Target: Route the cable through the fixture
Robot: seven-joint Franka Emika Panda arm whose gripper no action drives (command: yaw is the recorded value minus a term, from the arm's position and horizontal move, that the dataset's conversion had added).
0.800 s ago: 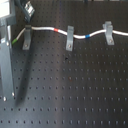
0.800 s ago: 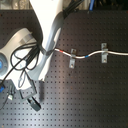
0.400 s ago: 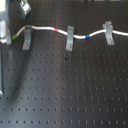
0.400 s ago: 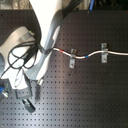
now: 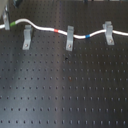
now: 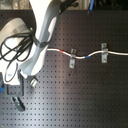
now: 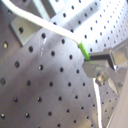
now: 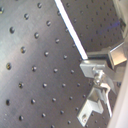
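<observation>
- The cable (image 5: 45, 28) is seen in the first exterior view as a thin white cord lying in shallow waves across the far side of the black perforated breadboard (image 5: 65, 95), with a red band (image 5: 56, 31) and a blue band (image 5: 86, 36) along it
- It is judged to be light, limp and fairly smooth: it will sag and curve between supports instead of holding a line, and it could slide through a loose pinch, though a firm one is unlikely to harm it
- The gripper (image 7: 89, 61) is shown in the first wrist view with its fingers nearly together, pinched on the cable just beside the green band (image 7: 82, 48); white cord is seen leaving on both sides of the pinch
- A hold close to the stretch being routed is judged best, since a short free length can be steered into a slot and a long one would flop
- No box, bin or tray is seen; the only things that hold anything are three upright grey clips
- The cable is carried across the tops of the middle clip (image 5: 70, 40) and the right clip (image 5: 107, 34)
- At the fixture (image 5: 26, 39), the clip nearest the first exterior view's left, the cable arches past the top; whether it is seated in the slot cannot be told
- In the second exterior view that clip is hidden by the arm
</observation>
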